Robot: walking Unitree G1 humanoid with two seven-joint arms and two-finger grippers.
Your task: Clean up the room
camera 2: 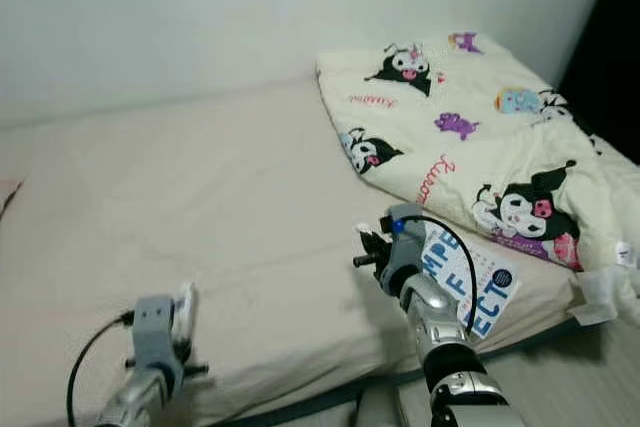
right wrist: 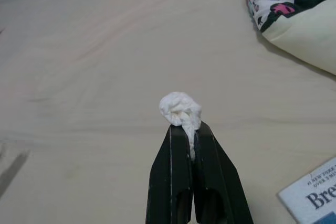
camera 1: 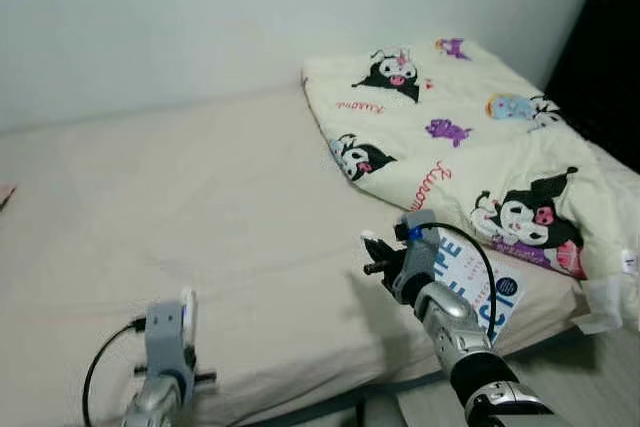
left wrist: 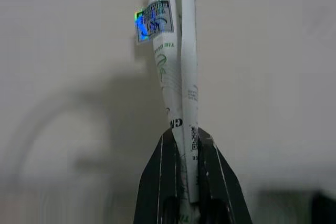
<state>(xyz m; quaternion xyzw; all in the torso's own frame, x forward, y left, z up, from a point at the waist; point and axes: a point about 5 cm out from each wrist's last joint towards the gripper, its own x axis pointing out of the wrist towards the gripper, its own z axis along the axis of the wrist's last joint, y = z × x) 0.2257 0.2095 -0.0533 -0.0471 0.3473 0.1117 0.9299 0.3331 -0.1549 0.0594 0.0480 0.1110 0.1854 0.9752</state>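
My left gripper (left wrist: 184, 136) is shut on a flattened white wrapper (left wrist: 176, 51) with green print and a shiny sticker. It hovers over the near left part of the bed, where the wrapper (camera 1: 187, 313) sticks up from the fingers. My right gripper (right wrist: 188, 127) is shut on a small crumpled white tissue (right wrist: 180, 108). In the left eye view, this right gripper (camera 1: 374, 253) hangs just above the beige sheet (camera 1: 200, 197), close to the bed's front edge and left of a book.
A folded cream quilt (camera 1: 470, 127) with cartoon figures covers the bed's right side. A white book (camera 1: 472, 282) with blue letters lies at the front edge beside my right arm. A dark object (camera 1: 603, 57) stands at far right. Something pinkish (camera 1: 5, 195) peeks in at the left edge.
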